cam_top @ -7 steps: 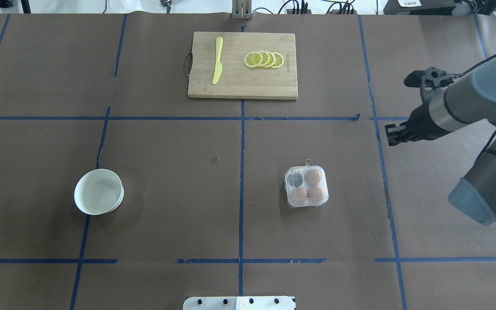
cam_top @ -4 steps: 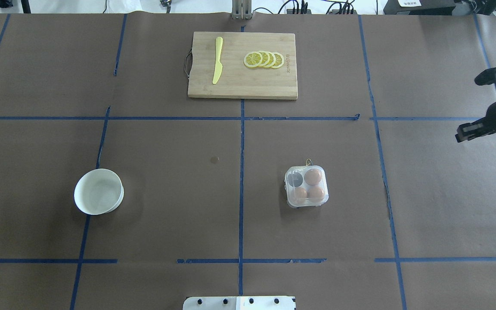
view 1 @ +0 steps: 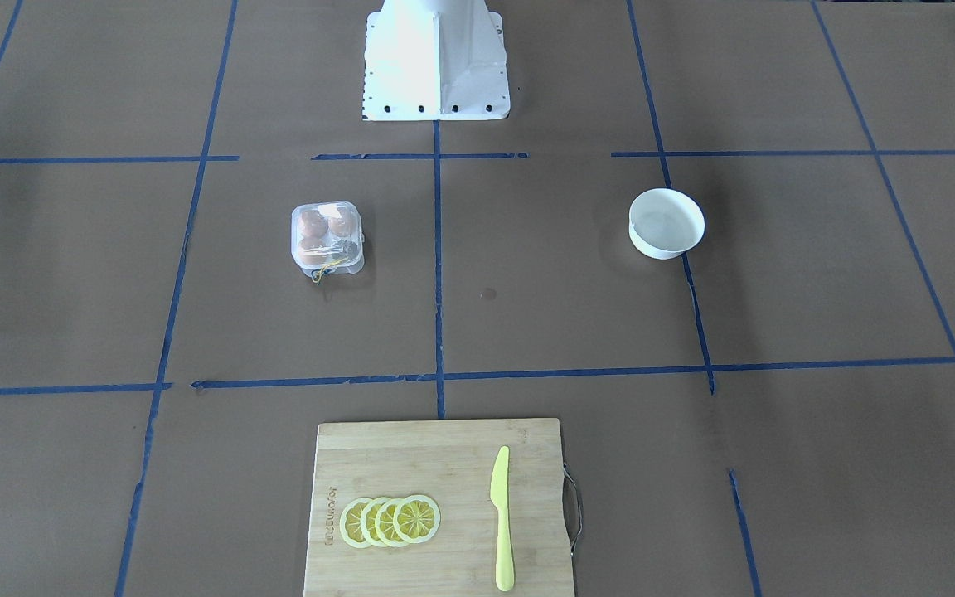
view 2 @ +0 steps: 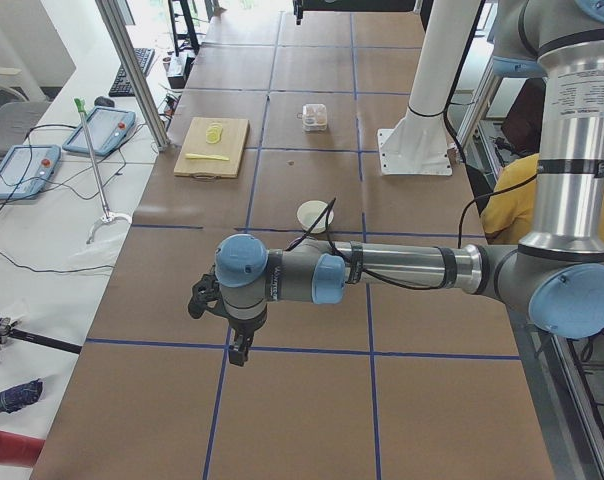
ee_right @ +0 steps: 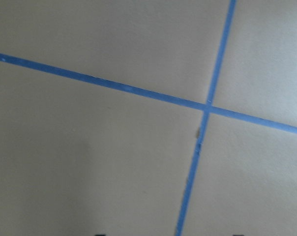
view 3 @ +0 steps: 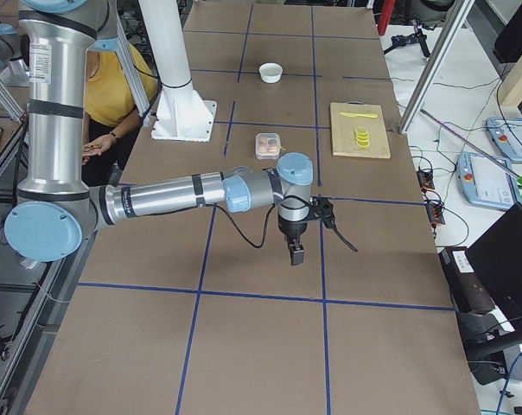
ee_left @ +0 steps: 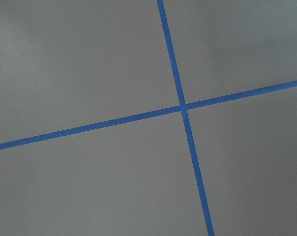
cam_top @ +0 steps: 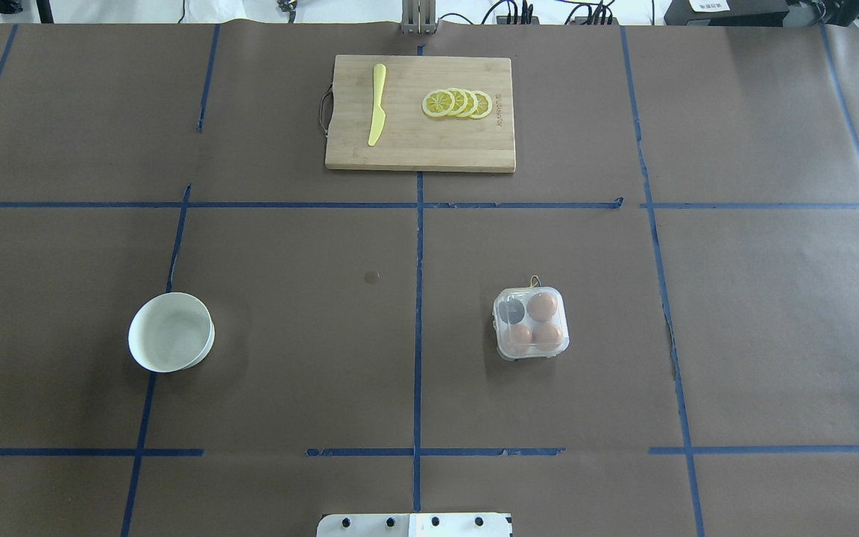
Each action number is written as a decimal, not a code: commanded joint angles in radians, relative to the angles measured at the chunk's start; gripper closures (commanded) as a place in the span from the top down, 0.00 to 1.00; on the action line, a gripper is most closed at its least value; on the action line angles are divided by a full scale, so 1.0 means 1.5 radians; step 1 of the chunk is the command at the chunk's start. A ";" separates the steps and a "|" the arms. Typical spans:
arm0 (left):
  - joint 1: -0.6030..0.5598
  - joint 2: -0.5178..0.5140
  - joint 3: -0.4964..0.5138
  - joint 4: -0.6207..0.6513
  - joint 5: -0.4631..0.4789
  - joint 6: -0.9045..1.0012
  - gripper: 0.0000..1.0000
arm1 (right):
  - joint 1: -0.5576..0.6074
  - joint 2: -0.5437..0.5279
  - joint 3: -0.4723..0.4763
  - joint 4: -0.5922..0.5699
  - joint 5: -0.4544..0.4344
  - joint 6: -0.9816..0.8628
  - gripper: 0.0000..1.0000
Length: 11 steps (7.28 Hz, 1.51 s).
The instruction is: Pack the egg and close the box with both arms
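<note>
Left gripper point(view 2: 238, 350) and right gripper point(view 3: 295, 252): the left one's opening cannot be told, the right one open, both well apart from the box point(cam_top: 510, 310).
Inside it three eggs point(cam_top: 543, 306).

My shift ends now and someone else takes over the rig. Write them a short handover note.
Hands: the left hand hangs over bare table at the robot's left end, and the right hand at its right end. Both are far from the box; the right one is open, and I cannot tell whether the left one is open or shut.
Things: the box sits on the robot's right half and its lid looks shut. It holds three eggs; the fourth cell looks dark. The bowl is empty.
Done: packing and closing appear finished.
Left: apparently nothing; check the lid is latched.
</note>
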 commanded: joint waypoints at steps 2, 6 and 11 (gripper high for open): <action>0.001 -0.002 -0.001 0.001 0.004 -0.004 1.00 | 0.061 -0.048 0.000 -0.054 0.011 -0.039 1.00; 0.001 0.006 0.002 0.007 0.000 -0.005 1.00 | 0.067 -0.059 -0.037 -0.050 0.077 -0.030 1.00; 0.001 0.006 0.001 0.002 0.000 -0.003 1.00 | 0.067 -0.056 -0.036 -0.050 0.078 -0.031 1.00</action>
